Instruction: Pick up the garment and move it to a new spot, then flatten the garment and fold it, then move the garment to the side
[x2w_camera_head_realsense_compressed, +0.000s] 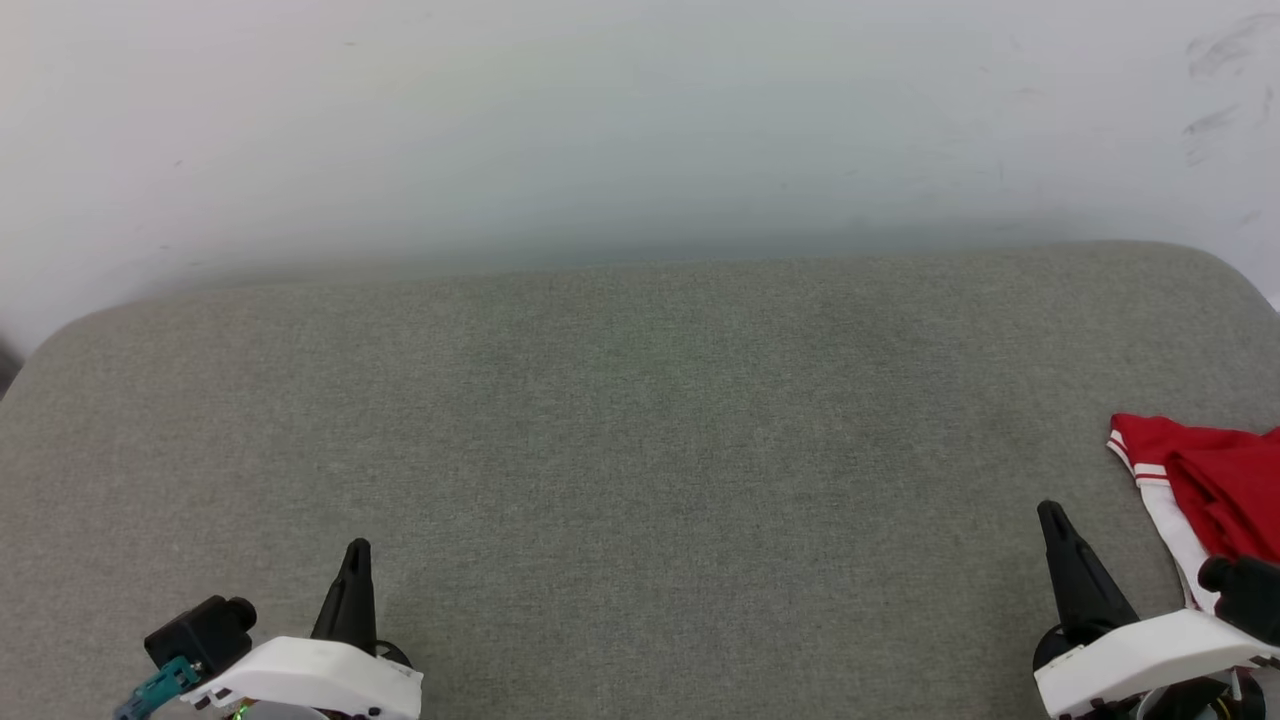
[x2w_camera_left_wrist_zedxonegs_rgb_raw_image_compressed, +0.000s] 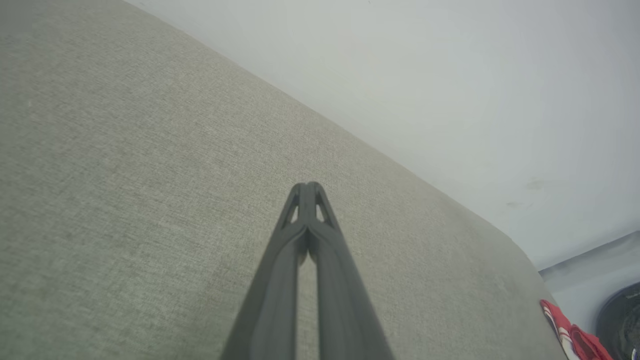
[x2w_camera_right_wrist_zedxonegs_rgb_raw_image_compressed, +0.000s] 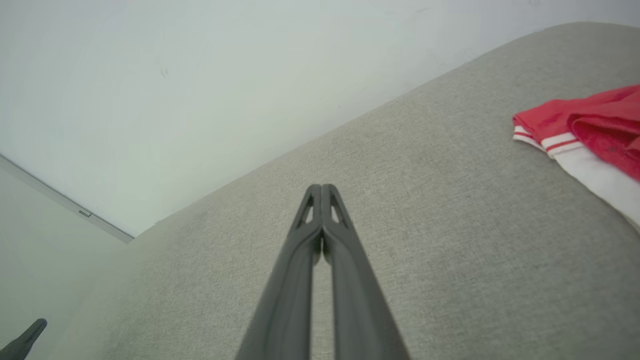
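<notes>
In the head view, the left claw (x2w_camera_head_realsense_compressed: 357, 550) is showing at the lower left over the grey fabric-covered bench (x2w_camera_head_realsense_compressed: 640, 450). Its two dark fingers are pressing together and gripping nothing. The right claw (x2w_camera_head_realsense_compressed: 1050, 512) is sitting at the lower right, likewise closed up and empty. The garment (x2w_camera_head_realsense_compressed: 1220, 490) is lying bunched at the far right of the bench, just beside the right claw and apart from its fingers. It is showing red cloth, a white sleeve and striped trim, and the frame edge is cutting off part of it. A pale wall (x2w_camera_head_realsense_compressed: 640, 120) is rising behind the bench.

In the left wrist view, the left claw (x2w_camera_left_wrist_zedxonegs_rgb_raw_image_compressed: 307, 186) is pointing across bare bench (x2w_camera_left_wrist_zedxonegs_rgb_raw_image_compressed: 125, 175), tips meeting. The garment (x2w_camera_left_wrist_zedxonegs_rgb_raw_image_compressed: 575, 340) is peeking in at the lower right corner, well apart from it.

In the right wrist view, the right claw (x2w_camera_right_wrist_zedxonegs_rgb_raw_image_compressed: 322, 187) is pointing along the bench (x2w_camera_right_wrist_zedxonegs_rgb_raw_image_compressed: 450, 225), fingers touching at the tips with nothing between them. The garment (x2w_camera_right_wrist_zedxonegs_rgb_raw_image_compressed: 590, 120) is lying crumpled at the upper right.
</notes>
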